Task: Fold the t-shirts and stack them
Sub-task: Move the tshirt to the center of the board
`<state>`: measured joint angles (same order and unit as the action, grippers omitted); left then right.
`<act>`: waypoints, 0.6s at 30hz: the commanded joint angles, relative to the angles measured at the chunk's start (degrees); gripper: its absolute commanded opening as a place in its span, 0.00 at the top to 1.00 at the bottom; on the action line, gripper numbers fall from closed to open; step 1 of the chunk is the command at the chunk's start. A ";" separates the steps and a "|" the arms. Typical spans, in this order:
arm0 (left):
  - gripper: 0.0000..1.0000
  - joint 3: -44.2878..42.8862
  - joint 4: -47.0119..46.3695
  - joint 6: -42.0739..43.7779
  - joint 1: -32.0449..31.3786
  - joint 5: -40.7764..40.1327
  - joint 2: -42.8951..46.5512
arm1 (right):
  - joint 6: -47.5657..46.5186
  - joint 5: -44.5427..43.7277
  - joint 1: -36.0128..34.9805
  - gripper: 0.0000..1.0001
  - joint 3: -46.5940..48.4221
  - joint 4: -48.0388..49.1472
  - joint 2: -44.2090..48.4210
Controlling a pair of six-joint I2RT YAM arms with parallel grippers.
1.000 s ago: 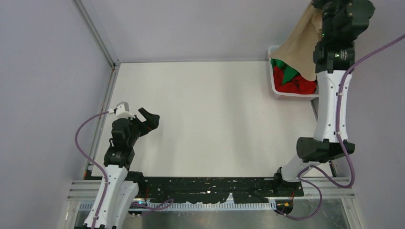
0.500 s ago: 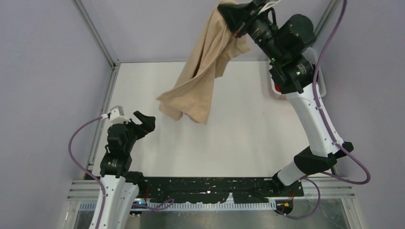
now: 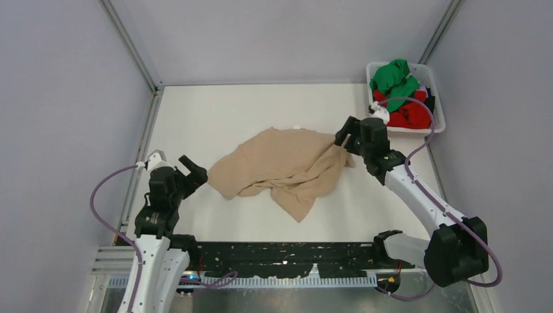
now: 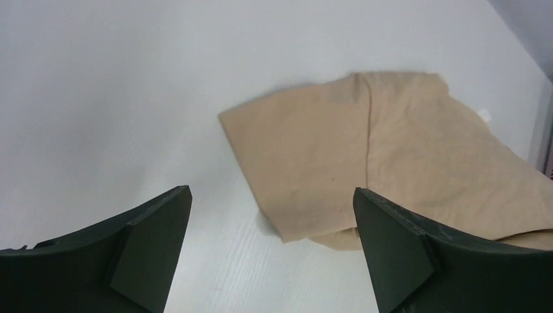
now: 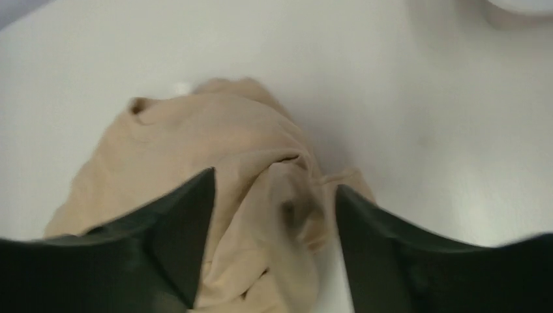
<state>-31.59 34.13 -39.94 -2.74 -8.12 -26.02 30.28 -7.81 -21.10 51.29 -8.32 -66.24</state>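
We hold both jaws apart: right gripper (image 5: 272,179) astride the crumpled beige t-shirt's (image 3: 280,163) right edge, left gripper (image 4: 270,192) beside its left edge.

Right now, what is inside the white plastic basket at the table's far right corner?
The white plastic basket holds a crumpled bright green cloth shirt and crumpled red cloth. Whatever lies under them is covered.

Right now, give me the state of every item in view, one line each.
Tan shirt, crumpled and unfolded on the table.
Green shirt, bunched in the basket.
Red shirt, bunched in the basket.
Basket, upright, holding clothes.
Left tool, open, empty.
Right tool, open over the tan shirt, cloth loose between its jaws.
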 commanded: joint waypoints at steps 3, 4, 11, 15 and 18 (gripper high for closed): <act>0.01 1.15 -3.08 -0.52 0.02 7.80 -9.77 | -2.48 -14.37 8.16 0.03 -4.96 -5.91 1.51; 0.01 1.84 -4.15 -0.82 0.01 9.46 -11.45 | -3.67 -15.66 8.17 0.04 -5.10 -6.05 2.40; 0.01 3.32 -14.40 -1.77 -0.07 12.86 -23.66 | -5.61 -14.94 8.20 0.04 -10.18 -1.85 6.83; 0.01 0.78 -19.28 -1.63 -0.32 15.45 -33.06 | -5.29 -15.32 8.18 0.05 -11.96 -2.04 7.76; 0.01 -2.11 -20.56 -1.46 -1.18 15.45 -40.01 | -4.65 -18.31 8.18 0.05 -11.57 -5.49 8.33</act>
<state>-28.93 20.62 -41.58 -2.98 4.71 -59.42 25.58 -21.58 -12.73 39.57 -12.29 -59.48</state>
